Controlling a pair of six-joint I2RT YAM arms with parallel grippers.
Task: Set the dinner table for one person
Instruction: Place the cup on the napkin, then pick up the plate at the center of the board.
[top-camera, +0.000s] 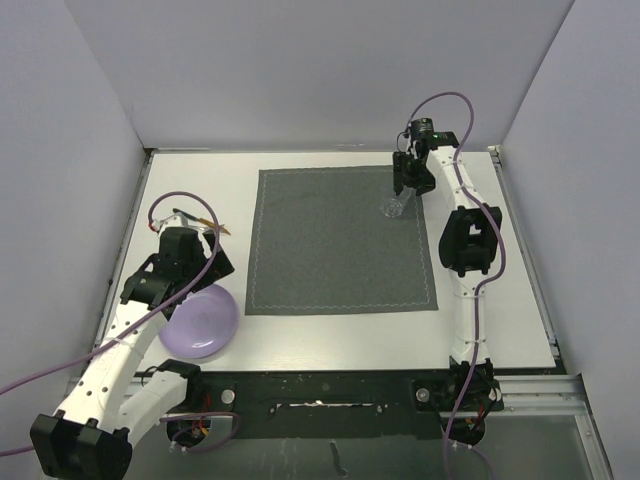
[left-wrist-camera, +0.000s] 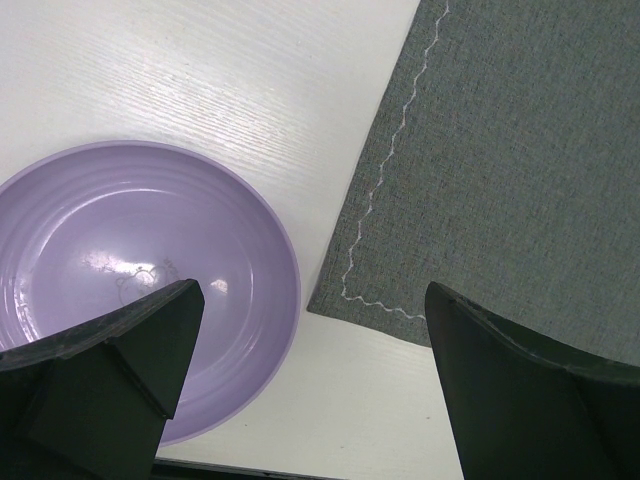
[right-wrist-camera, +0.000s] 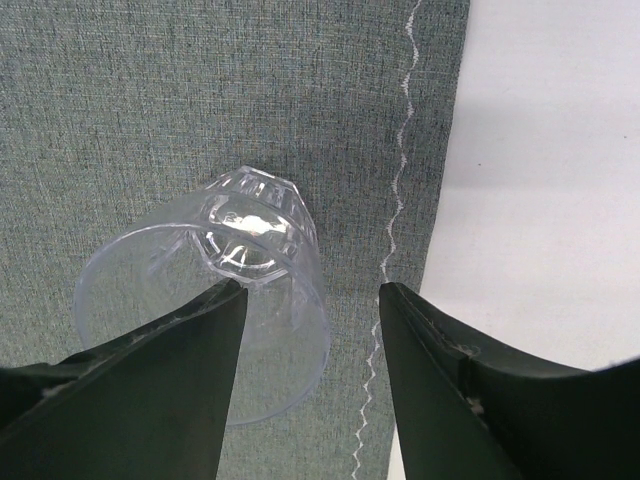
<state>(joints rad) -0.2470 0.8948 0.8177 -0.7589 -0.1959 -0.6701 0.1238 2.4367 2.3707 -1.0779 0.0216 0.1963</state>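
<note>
Two arms: right fingers (right-wrist-camera: 200, 350) parted over glass (right-wrist-camera: 250, 240) on mat (right-wrist-camera: 150, 100), far right corner; glass step near done. Left fingers (left-wrist-camera: 150, 340) wide above plate (left-wrist-camera: 120, 230) on worktop (left-wrist-camera: 200, 70); next needs rim grip.

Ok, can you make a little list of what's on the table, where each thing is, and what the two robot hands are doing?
mat: dark grey square cloth placemat, mid large white tabletop
cup: clear plastic cup, on the placemat near its far right corner
plate: purple round plate, on the tabletop beside the placemat's near left corner
left gripper: open, empty, above plate edge and placemat corner
right gripper: open around the cup
</note>
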